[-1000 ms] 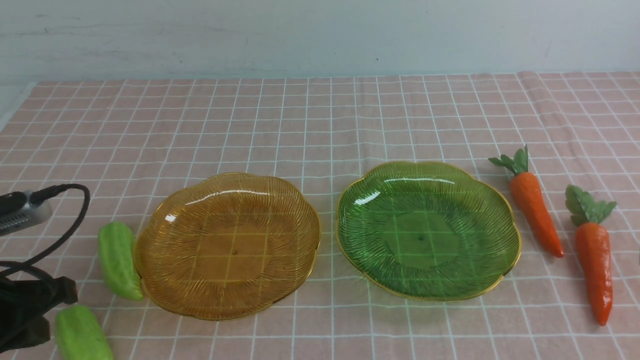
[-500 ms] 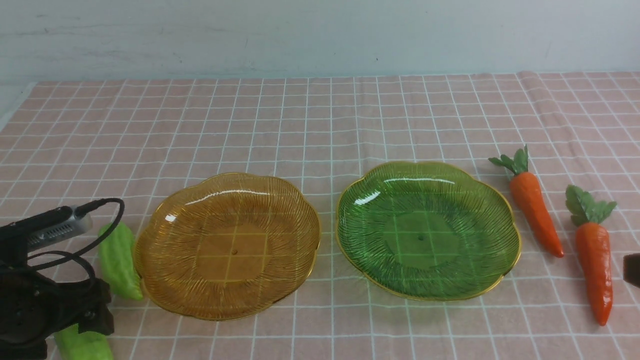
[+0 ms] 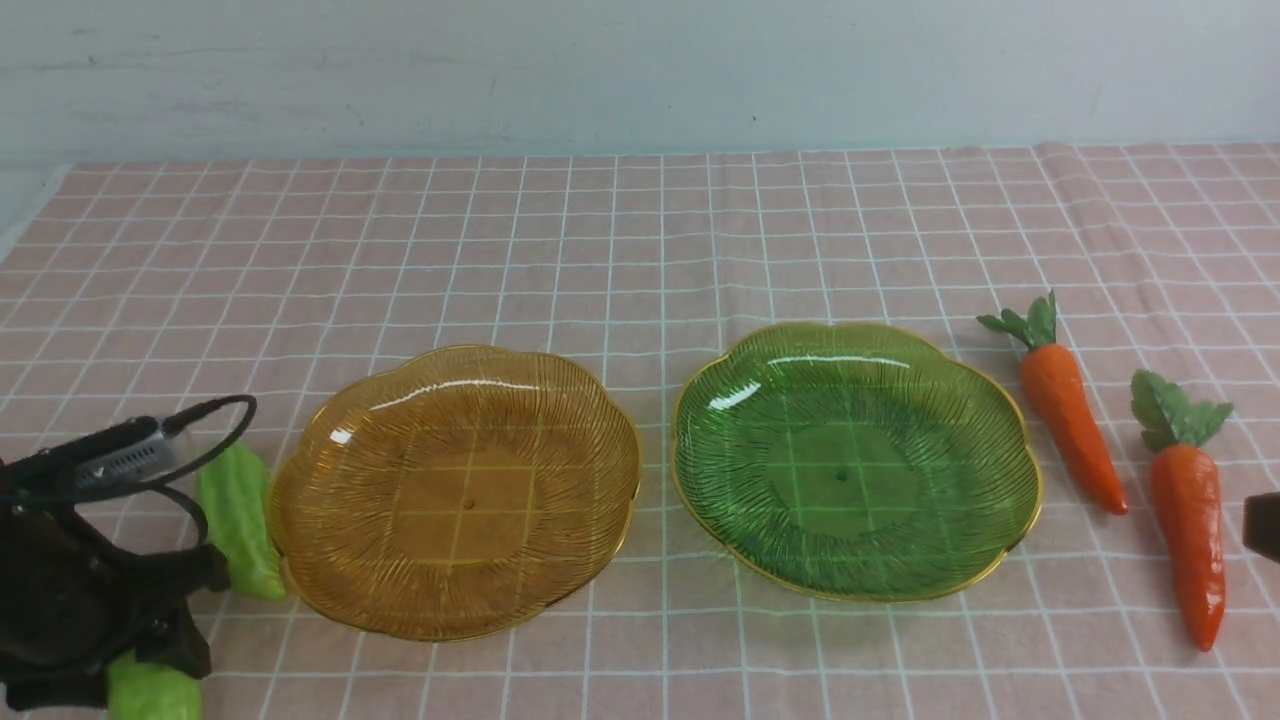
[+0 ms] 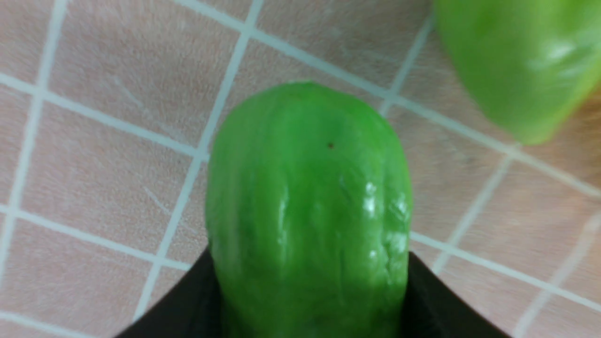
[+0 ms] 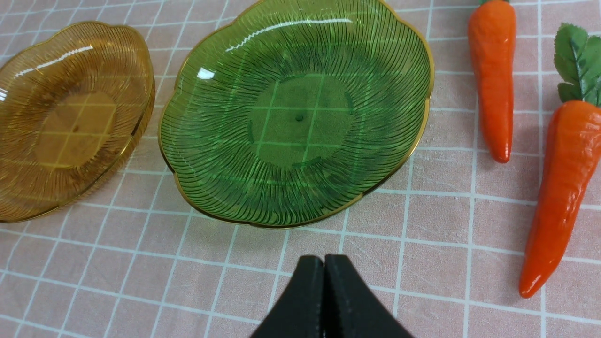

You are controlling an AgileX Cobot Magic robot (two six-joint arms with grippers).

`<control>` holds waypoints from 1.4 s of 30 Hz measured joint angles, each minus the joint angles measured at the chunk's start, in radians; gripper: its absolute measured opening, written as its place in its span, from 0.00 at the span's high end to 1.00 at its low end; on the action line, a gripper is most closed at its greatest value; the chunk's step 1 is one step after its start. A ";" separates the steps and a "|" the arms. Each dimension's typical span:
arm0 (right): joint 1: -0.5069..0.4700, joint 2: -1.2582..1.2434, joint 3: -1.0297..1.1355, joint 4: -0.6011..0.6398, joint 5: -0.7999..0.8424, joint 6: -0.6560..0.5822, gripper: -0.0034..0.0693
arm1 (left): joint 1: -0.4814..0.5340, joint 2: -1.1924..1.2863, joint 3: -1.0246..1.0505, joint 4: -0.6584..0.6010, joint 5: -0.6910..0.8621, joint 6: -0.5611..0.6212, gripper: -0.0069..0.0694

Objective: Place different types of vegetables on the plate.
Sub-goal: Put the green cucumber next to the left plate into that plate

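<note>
The job has hardly begun. Both plates are bare: the brown plate [image 3: 455, 500] on the left and the green plate [image 3: 850, 470] on the right have nothing in them. All four veggies lie on the pink cloth [image 3: 640, 250]. So nothing is done yet. At least a gourd and a carrot have to go on a plate (maybe one of each kind per plate, but the task does not say).

The first step seems to be under way. The left gripper [image 3: 160, 660] is down low at the near left corner, over the near gourd [image 3: 150, 695]. In the left wrist view this gourd sticks out from between the two black fingers [image 4: 188, 310]. One finger is on each side of it, right against its skin, with no gap that I can see. So the fingers are pinching the gourd, and its round end points away from them. It looks like it lies on the cloth, not up in the air.

The far gourd [image 3: 240, 520] lies right beside the brown plate's left edge, near the left gripper but not in it.

The far carrot [image 3: 1068, 420] and the near carrot [image 3: 1188, 540] lie to the right of the green plate, apart from each other. The right gripper [image 5: 324, 263] hangs in the air at the right edge of the front view. Its fingers are pressed together and hold nothing.
</note>
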State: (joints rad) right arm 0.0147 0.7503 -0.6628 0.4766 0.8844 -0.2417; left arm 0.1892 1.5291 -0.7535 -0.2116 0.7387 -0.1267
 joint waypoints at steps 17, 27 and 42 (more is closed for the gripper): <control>0.000 0.000 0.000 0.020 -0.031 -0.003 0.98 | -0.235 0.003 -0.217 -0.429 -0.095 0.416 0.46; 0.000 0.000 0.000 0.020 -0.022 -0.004 0.98 | -0.269 0.150 -0.245 -0.423 -0.127 0.429 0.20; 0.000 0.000 0.000 0.020 0.013 -0.004 0.98 | -0.041 0.151 -0.422 0.056 0.073 0.127 0.82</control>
State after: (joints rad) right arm 0.0147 0.7503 -0.6628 0.4964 0.8978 -0.2457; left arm 0.1486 1.6798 -1.1759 -0.1553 0.8115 0.0000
